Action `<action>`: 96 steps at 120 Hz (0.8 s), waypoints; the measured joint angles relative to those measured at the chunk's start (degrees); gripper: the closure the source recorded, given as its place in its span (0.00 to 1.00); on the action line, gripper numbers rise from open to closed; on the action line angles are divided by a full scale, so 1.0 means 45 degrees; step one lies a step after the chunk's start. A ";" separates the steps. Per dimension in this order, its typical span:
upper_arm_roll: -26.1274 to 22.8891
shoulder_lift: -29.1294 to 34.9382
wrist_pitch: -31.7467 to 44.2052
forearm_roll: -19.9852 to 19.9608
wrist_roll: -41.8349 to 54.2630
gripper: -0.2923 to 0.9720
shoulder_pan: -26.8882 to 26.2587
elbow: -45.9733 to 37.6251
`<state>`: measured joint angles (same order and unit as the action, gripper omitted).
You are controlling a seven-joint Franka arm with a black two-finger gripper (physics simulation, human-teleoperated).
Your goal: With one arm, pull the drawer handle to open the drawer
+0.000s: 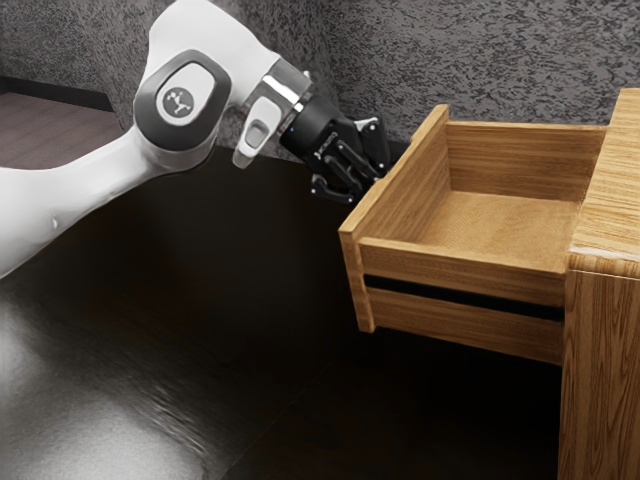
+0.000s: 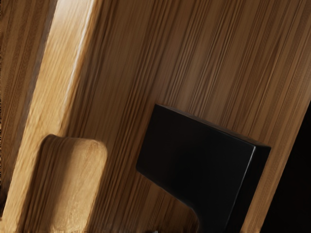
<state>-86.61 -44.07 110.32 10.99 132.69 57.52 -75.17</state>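
Reaching in from the exterior view's upper left, my black two-finger gripper (image 1: 348, 182) sits at centre against the front of the light wooden drawer (image 1: 460, 272), by its rounded wooden handle (image 2: 73, 187). I cannot tell whether it grips. The drawer stands well out of the wooden cabinet (image 1: 600, 350) at right, so I judge the opening largely done.

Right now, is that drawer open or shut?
Open: the drawer juts out from the cabinet, its inside showing.

Drawer (image 1: 460, 268) was warm wood with clear grain and a satin sheen. Table (image 1: 150, 380) looked dark and glossy, wall (image 1: 480, 50) rough grey stone, arm (image 1: 100, 175) smooth white plastic, gripper (image 1: 352, 180) matt black.
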 joint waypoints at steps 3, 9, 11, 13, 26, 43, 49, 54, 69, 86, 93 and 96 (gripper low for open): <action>-0.0014 0.0005 -0.0001 0.0005 0.0004 0.90 0.0072 -0.0004; -0.0049 0.0010 -0.0023 0.0027 0.0000 0.89 0.0206 -0.0016; -0.0059 0.0011 -0.0031 0.0033 -0.0002 0.88 0.0242 -0.0020; -0.0068 0.0011 -0.0042 0.0040 -0.0006 0.87 0.0268 -0.0025; -0.0087 0.0020 -0.0002 -0.0017 0.0027 0.96 0.0513 -0.0008; -0.0190 0.0041 -0.0029 0.0001 0.0046 0.86 0.0718 -0.0005; -0.0217 0.0047 -0.0087 0.0069 0.0022 0.87 0.0750 0.0011; -0.0228 0.0050 -0.0105 0.0096 0.0017 0.88 0.0792 0.0028; -0.0449 0.0099 -0.0239 0.0216 -0.0024 0.75 0.1027 0.0049; -0.0565 0.0118 -0.0378 0.0311 -0.0089 0.63 0.1090 0.0060; -0.0570 0.0118 -0.0412 0.0328 -0.0110 0.59 0.1100 0.0060; -0.0571 0.0119 -0.0423 0.0334 -0.0119 0.58 0.1102 0.0060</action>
<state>-89.18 -43.54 108.42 12.49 132.16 62.48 -74.90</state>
